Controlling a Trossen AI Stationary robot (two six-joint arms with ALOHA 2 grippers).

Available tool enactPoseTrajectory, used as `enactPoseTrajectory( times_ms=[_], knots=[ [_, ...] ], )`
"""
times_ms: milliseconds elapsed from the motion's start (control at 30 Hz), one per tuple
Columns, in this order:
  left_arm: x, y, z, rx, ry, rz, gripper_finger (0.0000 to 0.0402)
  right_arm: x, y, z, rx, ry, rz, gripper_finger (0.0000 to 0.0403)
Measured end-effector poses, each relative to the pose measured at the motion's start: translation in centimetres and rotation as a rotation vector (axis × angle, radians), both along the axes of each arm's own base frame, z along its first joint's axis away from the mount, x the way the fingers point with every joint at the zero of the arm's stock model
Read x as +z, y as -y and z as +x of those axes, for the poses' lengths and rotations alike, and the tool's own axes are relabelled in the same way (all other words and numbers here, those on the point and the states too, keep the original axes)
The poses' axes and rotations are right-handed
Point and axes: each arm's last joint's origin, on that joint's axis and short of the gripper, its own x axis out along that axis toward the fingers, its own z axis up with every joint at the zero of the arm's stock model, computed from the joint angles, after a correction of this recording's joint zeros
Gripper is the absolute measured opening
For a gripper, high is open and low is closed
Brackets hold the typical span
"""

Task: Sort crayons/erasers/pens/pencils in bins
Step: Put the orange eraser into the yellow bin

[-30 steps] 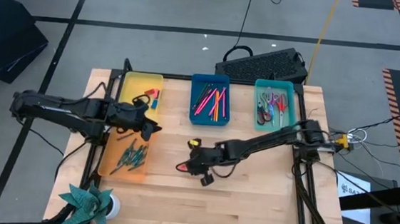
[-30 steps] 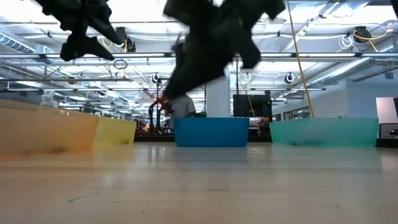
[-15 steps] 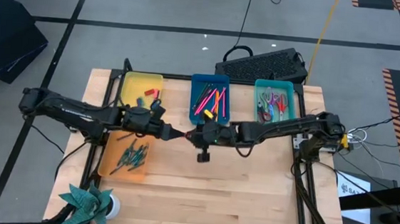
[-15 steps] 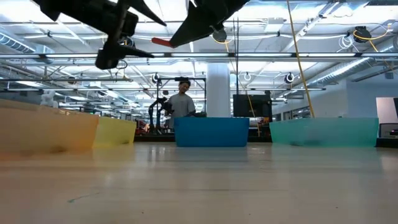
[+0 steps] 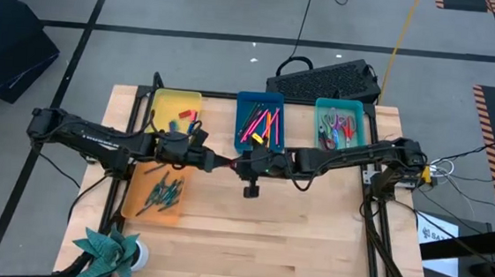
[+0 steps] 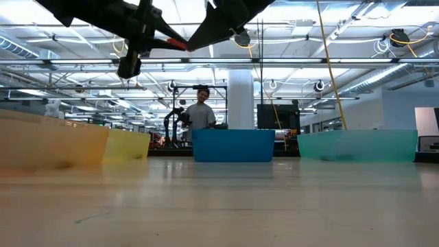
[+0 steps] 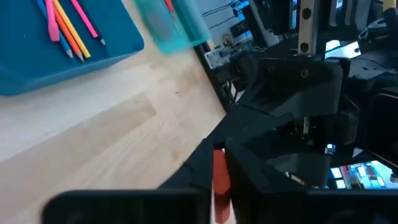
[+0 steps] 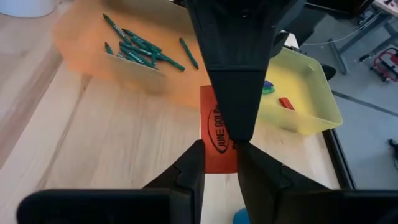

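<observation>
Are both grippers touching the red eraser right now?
Touching: the right wrist view shows the red eraser pinched by the right gripper and left gripper.

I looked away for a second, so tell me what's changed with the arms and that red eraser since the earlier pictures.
The right gripper carried the red eraser from the table's front middle up toward the blue bin. The left gripper swung over from the orange bin and now meets it tip to tip at the eraser, both closed on it. The bins' contents stayed put.

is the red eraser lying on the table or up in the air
In the air. The red eraser sits between the right gripper and the left gripper, midway over the table.
</observation>
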Motion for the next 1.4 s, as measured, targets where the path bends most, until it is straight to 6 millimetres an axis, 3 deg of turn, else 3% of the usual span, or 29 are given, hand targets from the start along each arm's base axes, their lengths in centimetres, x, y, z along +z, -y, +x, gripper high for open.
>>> enactPoseTrajectory(
  times_ms=[67, 267, 567, 667, 833, 933, 1033, 1233, 1400],
  knots=[
    [0.0, 0.0, 0.0, 0.004, 0.002, 0.000, 0.0019, 0.0, 0.0, 0.0, 0.000, -0.004, -0.002, 0.0075],
    [0.3, -0.1, 0.1, 0.031, 0.019, 0.018, 0.0017, 0.6, 0.3, -0.3, -0.009, 0.013, -0.001, 0.0093],
    [3.0, -1.3, 0.3, 0.088, 0.073, 0.101, 0.0017, 4.0, 2.1, -1.9, -0.058, 0.115, 0.002, 0.0139],
    [3.9, -2.4, -0.4, 0.126, 0.000, 0.146, 0.0017, 5.6, 2.5, -3.4, -0.092, 0.124, -0.016, 0.0158],
    [4.5, -5.0, -2.8, 0.285, -0.277, 0.255, 0.0017, 8.0, 2.5, -5.8, -0.120, 0.150, -0.045, 0.0189],
    [3.6, -6.7, -4.4, 0.412, -0.476, 0.312, 0.0017, 9.1, 2.0, -7.0, -0.110, 0.163, -0.030, 0.0198],
    [1.3, -8.2, -6.0, 0.516, -0.658, 0.323, 0.0017, 9.6, 1.0, -8.1, -0.088, 0.156, -0.008, 0.0197],
    [-4.0, -11.1, -8.5, 0.726, -0.817, 0.314, 0.0017, 10.0, -0.9, -9.6, -0.096, 0.139, 0.074, 0.0193],
    [-6.7, -14.2, -9.8, 0.864, -0.926, 0.347, 0.0017, 9.7, -1.3, -9.6, -0.163, 0.150, 0.206, 0.0192]
  ],
)
